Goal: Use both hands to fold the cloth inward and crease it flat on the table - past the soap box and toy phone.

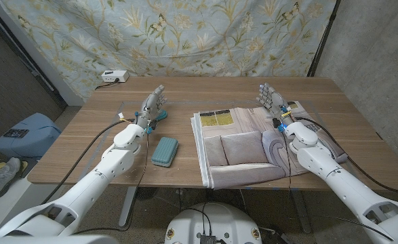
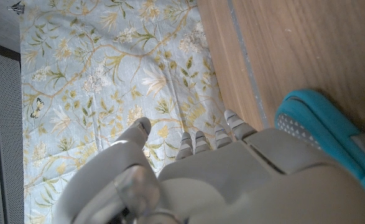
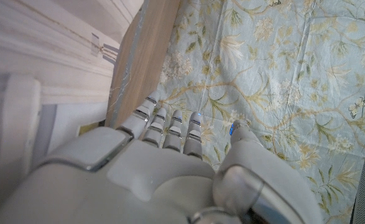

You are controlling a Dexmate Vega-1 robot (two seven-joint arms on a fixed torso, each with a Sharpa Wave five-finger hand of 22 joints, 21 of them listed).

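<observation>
Nearest us, our cloth (image 1: 243, 144) lies folded mid-worktop, soap box (image 1: 165, 151) just beside. Both hands, left hand (image 1: 152, 108) and right hand (image 1: 274, 102), are spread, holding nothing; a careless left reach might nudge that box.

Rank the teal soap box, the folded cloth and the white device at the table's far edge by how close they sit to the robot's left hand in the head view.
From the left hand:
1. Teal soap box, just toward the robot, slightly to its right.
2. Folded cloth, to its right, at mid-table.
3. White device, at the far edge, to its left.
The last two are fairly close.
</observation>
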